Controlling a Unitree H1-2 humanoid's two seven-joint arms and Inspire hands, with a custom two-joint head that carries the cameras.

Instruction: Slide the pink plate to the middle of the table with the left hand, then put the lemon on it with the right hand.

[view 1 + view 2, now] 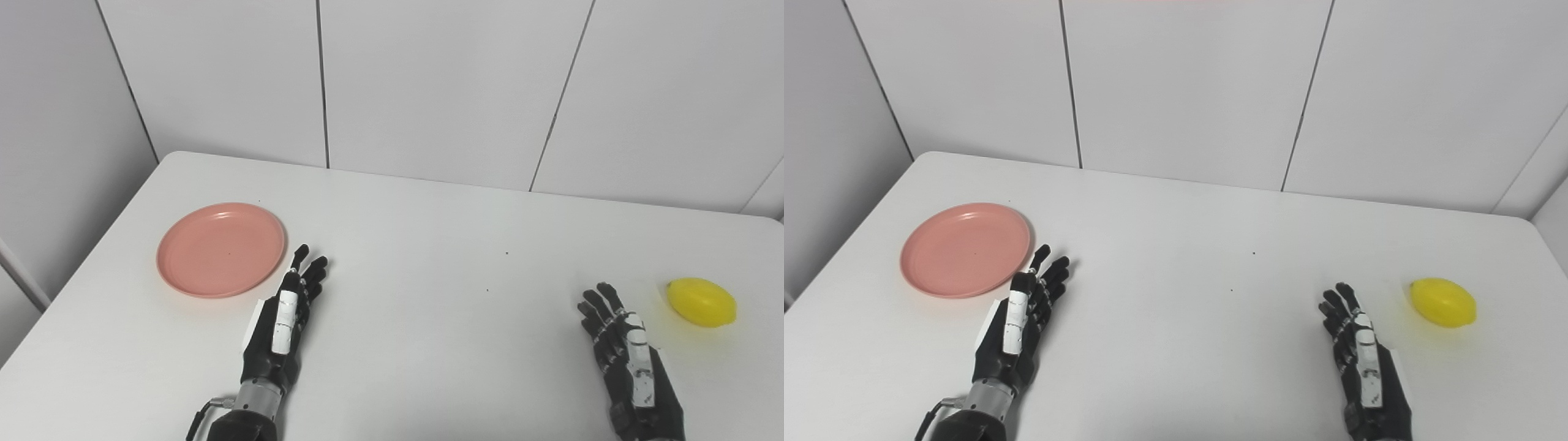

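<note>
Toward the left edge of the white table (429,233) the pink plate (221,249) lies flat and untouched, well short of the middle, with the left hand (283,324) just beside its near right rim, fingers spread, holding nothing and, as far as the angle shows, not touching it. Near the right edge the lemon (702,302) rests on the tabletop, the right hand (631,361) close beside it on its left, also open and empty. Neither step looks begun: the plate has yet to be slid to the centre, and the lemon has yet to be lifted onto it
</note>
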